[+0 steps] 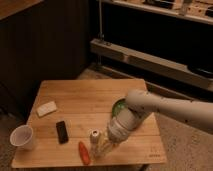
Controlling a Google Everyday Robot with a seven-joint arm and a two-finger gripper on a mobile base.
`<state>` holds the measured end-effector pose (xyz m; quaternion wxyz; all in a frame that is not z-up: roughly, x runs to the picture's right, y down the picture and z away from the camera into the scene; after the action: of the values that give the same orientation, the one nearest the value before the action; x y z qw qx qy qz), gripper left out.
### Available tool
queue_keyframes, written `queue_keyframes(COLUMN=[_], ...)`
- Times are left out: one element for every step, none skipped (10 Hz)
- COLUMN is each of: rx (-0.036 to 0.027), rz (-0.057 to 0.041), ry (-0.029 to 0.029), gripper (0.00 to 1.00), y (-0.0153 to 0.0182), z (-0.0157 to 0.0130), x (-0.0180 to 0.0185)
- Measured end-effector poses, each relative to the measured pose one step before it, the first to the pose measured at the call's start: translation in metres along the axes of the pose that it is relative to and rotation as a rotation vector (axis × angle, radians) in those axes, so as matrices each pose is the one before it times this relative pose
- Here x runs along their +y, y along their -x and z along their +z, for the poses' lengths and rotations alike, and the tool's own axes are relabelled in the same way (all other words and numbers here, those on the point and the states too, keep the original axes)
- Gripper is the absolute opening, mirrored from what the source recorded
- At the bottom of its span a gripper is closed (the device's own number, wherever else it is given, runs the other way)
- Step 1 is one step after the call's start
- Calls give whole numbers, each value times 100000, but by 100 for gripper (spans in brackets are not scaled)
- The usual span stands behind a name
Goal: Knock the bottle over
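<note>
The bottle [94,141] is small, stubby and whitish-grey with a rounded cap. It stands upright near the front edge of the wooden table [95,100]. My gripper [103,146] reaches down from the white arm [150,107] on the right and sits right beside the bottle's right side, close to or touching it. The gripper's fingers are pale and blend with the table.
An orange carrot-like thing [84,152] lies just left of the bottle. A black phone-like object [62,131] and a white cup [22,136] are further left. A pale sponge-like block [46,108] lies at the left. Dark shelving stands behind the table.
</note>
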<state>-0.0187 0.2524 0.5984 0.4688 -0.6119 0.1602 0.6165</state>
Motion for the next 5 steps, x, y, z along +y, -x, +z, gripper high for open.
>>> queue_keyframes(rx=[-53,172,-10,882,485], rz=[-266,-142,-39,-444,-478], ry=[931,1796,110,-450,-869], gripper=[17,17,17,17,17], y=[89,162,4,107,157], z=[-53,-33,-26,305,347], x=[-101,-192,-5,72,157])
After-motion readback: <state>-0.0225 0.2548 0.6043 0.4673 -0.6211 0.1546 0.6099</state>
